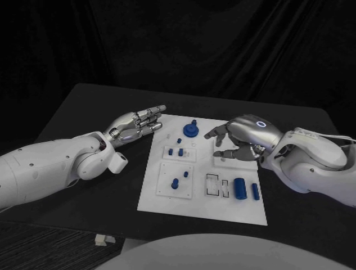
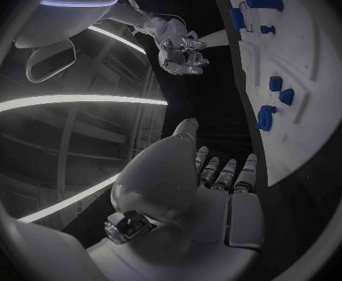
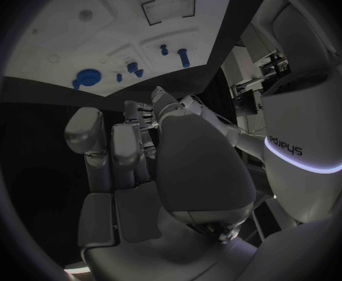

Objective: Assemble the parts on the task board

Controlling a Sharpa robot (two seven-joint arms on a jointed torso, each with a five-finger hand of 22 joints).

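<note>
On the near end of the white board (image 1: 206,211) lie two loose blue pegs (image 1: 246,189) awaiting fitting, while farther back the left hand (image 1: 137,125) waits beside it, fingers straight and empty, and the right hand (image 1: 241,138) hovers above, loosely curled, holding nothing.

My two arms (image 1: 40,169) are smooth white shells dotted with small dark screws, each ending in a silver hand: left hand (image 1: 137,124), right hand (image 1: 243,135). The right one carries a glowing blue ring on its back. A thin cable, I think, loops over the right forearm (image 1: 324,154).
</note>
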